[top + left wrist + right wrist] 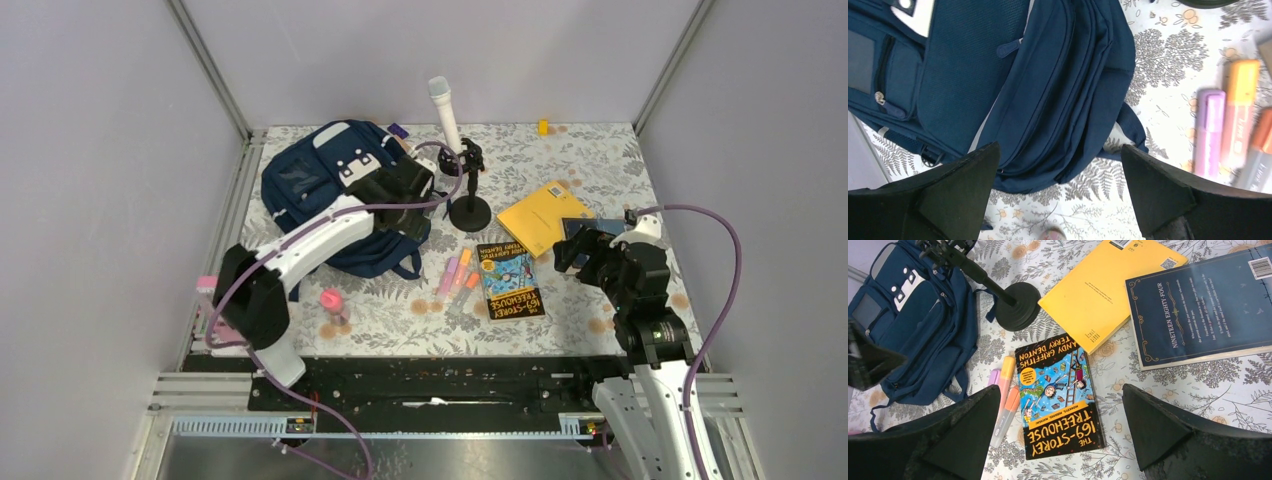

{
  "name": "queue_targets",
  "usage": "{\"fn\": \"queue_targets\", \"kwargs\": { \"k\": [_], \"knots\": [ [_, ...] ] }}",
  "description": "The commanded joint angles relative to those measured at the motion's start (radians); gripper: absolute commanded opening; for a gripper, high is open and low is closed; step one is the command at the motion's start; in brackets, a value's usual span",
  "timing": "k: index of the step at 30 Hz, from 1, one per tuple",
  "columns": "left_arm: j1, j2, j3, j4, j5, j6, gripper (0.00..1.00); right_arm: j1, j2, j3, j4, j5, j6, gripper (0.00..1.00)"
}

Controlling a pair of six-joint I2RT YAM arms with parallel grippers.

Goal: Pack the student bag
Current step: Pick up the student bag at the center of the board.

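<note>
The student bag lies flat at the far left of the table, front side up, with its straps trailing toward the near side. Its inside is hidden in every view. The pockets seen from the left wrist look zipped, but I cannot tell whether the main compartment is.

The left tool hangs over the bag's near right edge with its fingers spread wide, gripping nothing. From above, it covers part of the bag.

The right tool is also spread and empty. It sits over the right side of the table, just right of a colourful paperback. Beyond the paperback lie a yellow book and a dark blue book. Their edges meet, and the blue one lies on top. The blue book is cut off at the frame edge in the right wrist view, and the right arm mostly hides it from above.

Three highlighters lie side by side between the bag and the paperback. A microphone stands on a stand with a round base, just right of the bag. On the near side of the bag sits a small pink-topped object, too small to identify.
</note>
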Motion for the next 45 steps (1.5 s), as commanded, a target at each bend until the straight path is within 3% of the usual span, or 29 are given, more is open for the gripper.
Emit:
{"fn": "queue_targets", "kwargs": {
  "k": [1,7,13,29,35,43,45],
  "knots": [
    [-0.004,0.086,0.050,0.080,-0.078,0.005,0.98,-0.003,-0.005,0.019,-0.005,-0.006,-0.006,1.00],
    [-0.003,0.170,0.021,0.270,-0.037,0.042,0.96,-0.003,-0.006,0.010,-0.004,0.006,-0.002,1.00],
    [-0.003,0.253,0.038,0.366,-0.053,0.006,0.84,-0.003,-0.007,0.000,0.007,0.007,0.002,1.00],
    [-0.005,0.387,0.042,0.366,-0.130,0.080,0.68,-0.003,-0.025,-0.001,0.007,0.007,0.003,1.00],
    [-0.006,0.408,0.047,0.357,-0.188,0.090,0.49,-0.003,-0.030,0.000,0.007,0.007,0.002,1.00],
    [-0.022,0.332,-0.005,0.388,-0.226,0.203,0.00,-0.003,-0.035,-0.001,0.008,0.028,0.002,1.00],
    [-0.032,0.291,-0.022,0.384,-0.242,0.226,0.00,-0.003,-0.038,0.000,0.006,0.029,0.001,1.00]
  ]
}}
